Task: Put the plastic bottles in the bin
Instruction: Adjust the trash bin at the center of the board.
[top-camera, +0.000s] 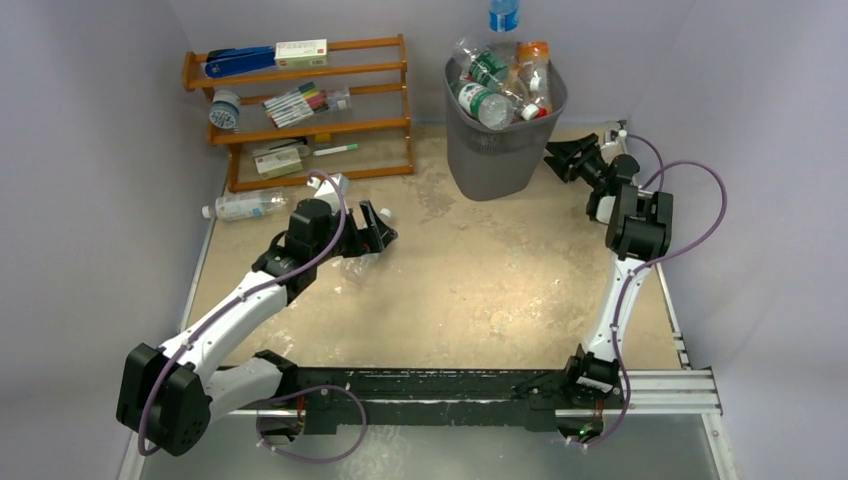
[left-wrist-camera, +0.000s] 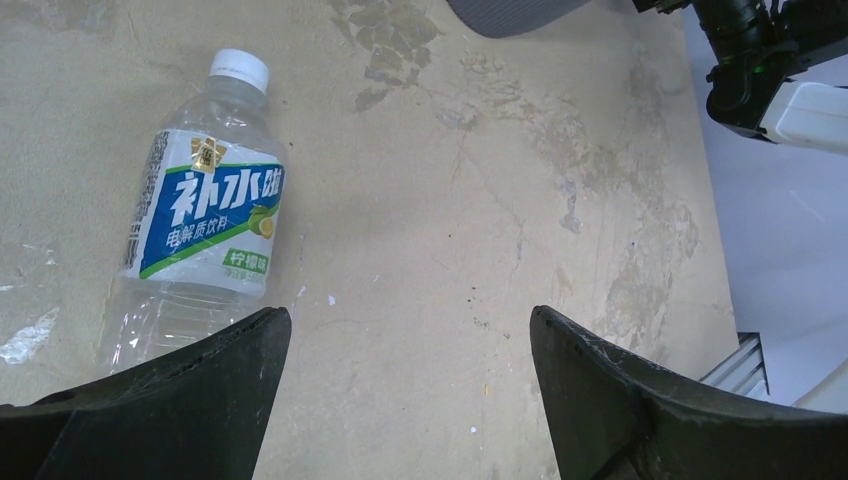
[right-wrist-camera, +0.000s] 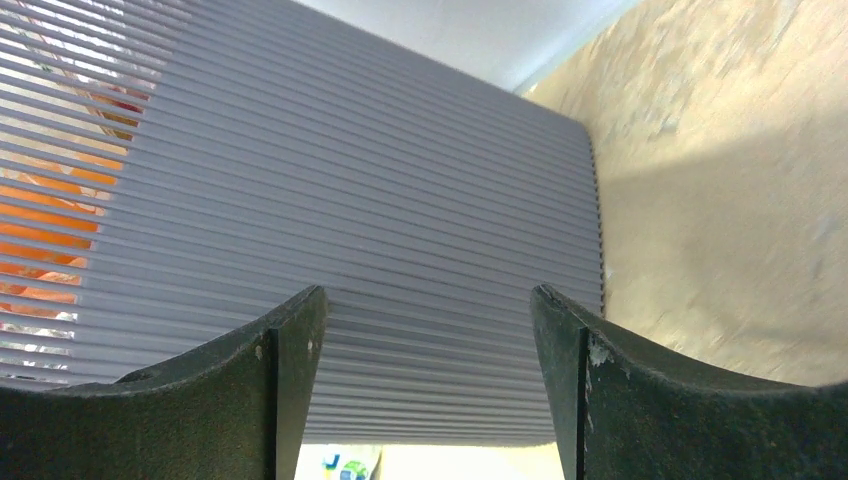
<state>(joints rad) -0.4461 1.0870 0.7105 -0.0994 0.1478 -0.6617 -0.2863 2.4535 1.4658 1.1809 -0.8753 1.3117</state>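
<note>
The grey mesh bin stands at the back centre with several plastic bottles piled inside. My left gripper is open and empty, well above the table. A clear bottle with a blue label and white cap lies just left of its left finger, cap pointing away; its cap shows in the top view. Another clear bottle lies by the rack. My right gripper is open and empty, facing the bin's wall at close range; orange bottles show through the mesh.
A brown wooden shelf rack with markers, a blue stapler and boxes stands at the back left. A blue-labelled bottle stands behind the bin. The right arm shows in the left wrist view. Walls close in on both sides.
</note>
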